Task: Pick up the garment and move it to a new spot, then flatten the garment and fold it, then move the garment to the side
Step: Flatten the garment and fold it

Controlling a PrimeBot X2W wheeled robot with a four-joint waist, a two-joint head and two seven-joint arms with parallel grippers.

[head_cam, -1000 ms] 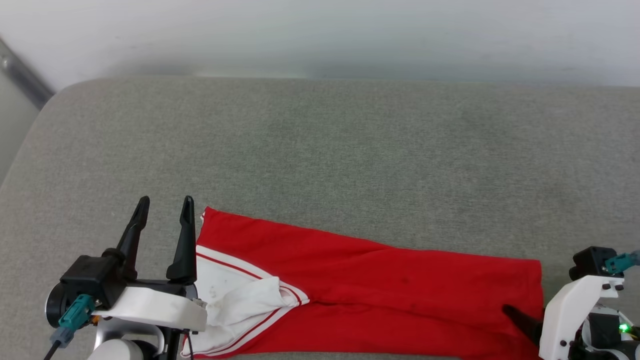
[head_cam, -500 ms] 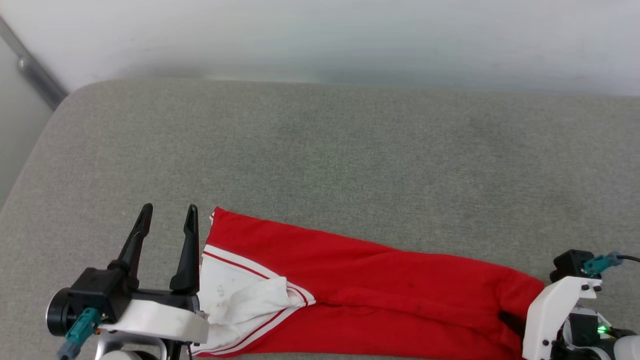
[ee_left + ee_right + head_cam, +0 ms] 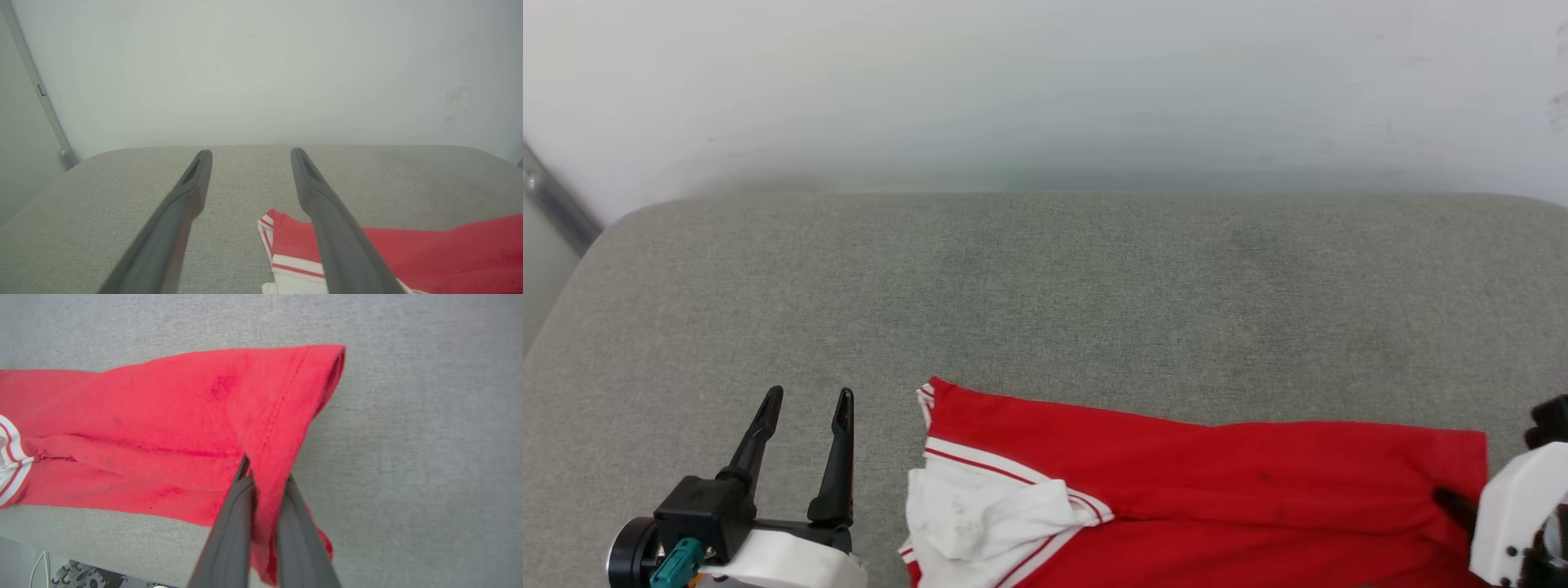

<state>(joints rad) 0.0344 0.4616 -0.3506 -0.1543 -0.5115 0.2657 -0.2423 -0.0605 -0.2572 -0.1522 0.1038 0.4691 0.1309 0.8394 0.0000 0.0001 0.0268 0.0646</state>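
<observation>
The garment (image 3: 1217,474), red with a white panel and striped trim at its left end, lies as a long folded strip along the near edge of the grey cushion. My right gripper (image 3: 1450,498) is at its right end. In the right wrist view the right gripper (image 3: 267,473) is shut on the garment's (image 3: 163,416) hemmed edge, with red cloth bunched between the fingers. My left gripper (image 3: 809,396) stands open on the left, a gap away from the garment's trimmed corner. From the left wrist, the left gripper (image 3: 251,153) holds nothing and the garment (image 3: 429,253) lies lower right.
The grey cushioned surface (image 3: 1045,286) stretches far back to a white wall (image 3: 1045,82). A metal rail (image 3: 556,212) runs down the wall at the far left. The cushion's near edge shows in the right wrist view, with robot base parts (image 3: 73,575) below it.
The right gripper has shut on the garment's right end. The garment has slid right, opening a gap from the left gripper. The head camera has also shifted.
</observation>
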